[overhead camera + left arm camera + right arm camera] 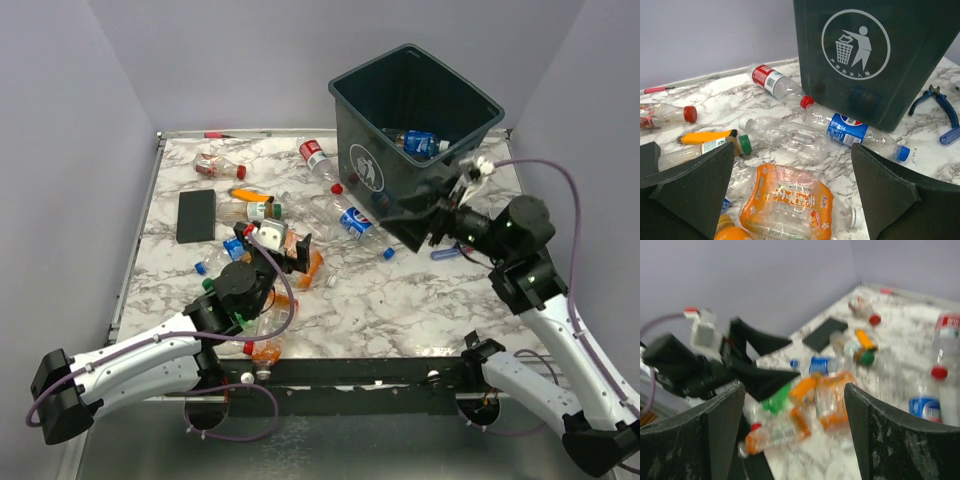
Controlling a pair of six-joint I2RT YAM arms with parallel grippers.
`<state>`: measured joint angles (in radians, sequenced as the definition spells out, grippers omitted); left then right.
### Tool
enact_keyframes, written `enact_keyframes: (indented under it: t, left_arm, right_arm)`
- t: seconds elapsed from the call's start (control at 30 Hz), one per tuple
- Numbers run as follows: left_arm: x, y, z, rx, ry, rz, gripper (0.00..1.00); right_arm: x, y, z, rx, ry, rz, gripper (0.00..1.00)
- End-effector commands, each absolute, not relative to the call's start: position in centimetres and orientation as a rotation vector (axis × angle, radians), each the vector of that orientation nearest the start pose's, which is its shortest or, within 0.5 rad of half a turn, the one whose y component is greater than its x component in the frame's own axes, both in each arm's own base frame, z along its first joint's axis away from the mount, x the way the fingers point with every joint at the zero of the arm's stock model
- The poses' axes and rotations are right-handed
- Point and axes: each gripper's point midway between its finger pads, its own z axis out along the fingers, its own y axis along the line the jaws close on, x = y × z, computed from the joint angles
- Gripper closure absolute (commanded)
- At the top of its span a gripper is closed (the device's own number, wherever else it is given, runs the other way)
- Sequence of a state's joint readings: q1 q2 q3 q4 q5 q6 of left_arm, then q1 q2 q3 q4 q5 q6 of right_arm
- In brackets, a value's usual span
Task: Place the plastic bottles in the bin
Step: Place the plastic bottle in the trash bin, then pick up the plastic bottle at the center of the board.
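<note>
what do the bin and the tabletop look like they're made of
The bin: probably moulded plastic, dark green-grey, dull sheen, smooth walls with a printed white logo. The tabletop: white with grey veins, marble look; real stone or printed laminate cannot be told.

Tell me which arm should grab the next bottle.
Left: the left claw hangs open over a clear plastic bottle with orange label; the right claw is beside the dark square plastic bin.
</note>
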<state>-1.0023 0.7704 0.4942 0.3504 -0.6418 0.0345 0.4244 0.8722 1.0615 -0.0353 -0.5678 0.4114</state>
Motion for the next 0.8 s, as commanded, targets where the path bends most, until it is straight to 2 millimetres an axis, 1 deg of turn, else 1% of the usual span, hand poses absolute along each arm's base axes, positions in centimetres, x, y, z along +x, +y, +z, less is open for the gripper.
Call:
enact_keyframes:
  t: [0.0,0.07,0.13,0.17,0.2,0.27,0.33,0.37,0.43,0.47,0.53,0.6,0.77]
  left_arm:
    - [25.3,-19.7,26.3,0.257,1.547,-0.285,0.01]
    - [25.5,-20.3,26.1,0.25,1.587,-0.297,0.01]
    - [25.7,-20.9,25.4,0.23,1.661,-0.295,0.01]
    - [25.8,-21.3,25.0,0.212,1.699,-0.307,0.01]
    - [25.8,-21.8,24.1,0.205,1.743,-0.316,0.01]
    - [25.6,-23.5,22.4,0.18,1.828,-0.396,0.01]
    - [25.1,-26.1,20.1,0.165,1.911,-0.513,0.01]
    - [25.0,-27.4,19.2,0.141,1.942,-0.573,0.01]
    - [25.2,-29.5,18.0,0.031,1.984,-0.682,0.01]
    - [25.3,-30.5,17.4,-0.001,1.996,-0.722,0.01]
    - [25.8,-32.3,17.1,-0.067,1.995,-0.804,0.01]
    - [26.5,-33.6,16.9,-0.148,1.983,-0.852,0.01]
    - [29.6,-35.3,16.7,-0.321,1.923,-0.846,0.01]
  right_arm:
    - [20.4,21.5,32.9,-0.444,1.633,1.146,0.17]
    - [20.2,21.0,28.9,-0.374,1.736,1.136,0.18]
    - [20.7,20.1,25.3,-0.259,1.832,1.095,0.2]
    - [21.0,19.5,23.9,-0.195,1.859,1.07,0.21]
    - [21.4,19.0,22.3,-0.134,1.882,1.042,0.22]
    - [22.1,17.6,19.8,0.014,1.918,0.976,0.23]
    - [22.7,16.1,18.1,0.142,1.922,0.914,0.24]
    - [22.9,15.5,17.6,0.191,1.914,0.888,0.24]
    - [23.1,14.4,17.1,0.253,1.888,0.85,0.24]
    - [23.2,14.2,17.2,0.265,1.868,0.847,0.23]
    - [23.2,14.2,17.5,0.24,1.84,0.842,0.2]
    - [23.2,14.0,17.4,0.243,1.851,0.83,0.19]
    - [23.0,13.6,16.8,0.288,1.889,0.814,0.18]
